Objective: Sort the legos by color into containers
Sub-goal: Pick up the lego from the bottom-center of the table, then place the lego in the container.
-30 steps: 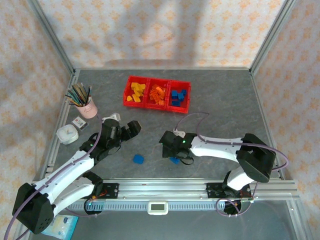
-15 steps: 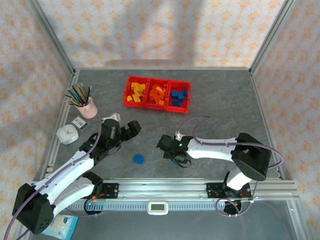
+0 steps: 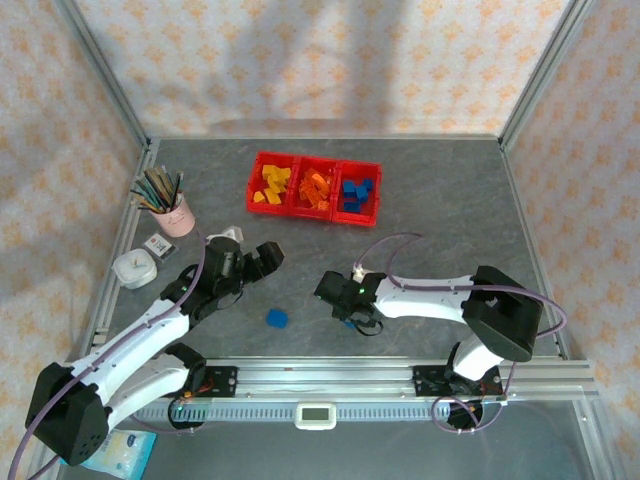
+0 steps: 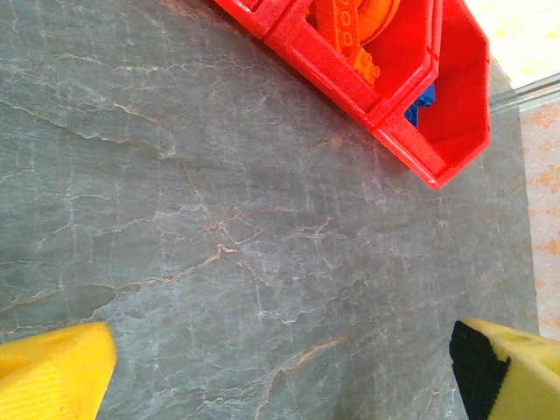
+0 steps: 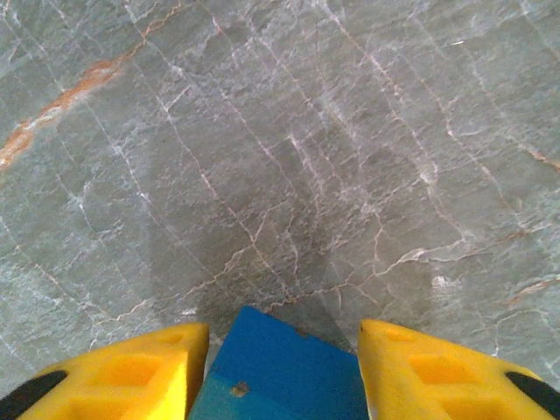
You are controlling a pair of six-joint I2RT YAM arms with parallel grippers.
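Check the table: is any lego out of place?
Yes. A loose blue brick lies on the table, outside the red bins; a second blue brick sits clamped in the right gripper. Nothing else looks odd.

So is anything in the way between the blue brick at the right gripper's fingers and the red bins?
Nothing visible. Bare table lies between the blue brick at the right gripper and the red bins.

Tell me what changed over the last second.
The right claw came down over the blue brick and closed onto its two sides. The left claw stayed open and still, the other loose blue brick stayed put on the table, and the red bins are unchanged.
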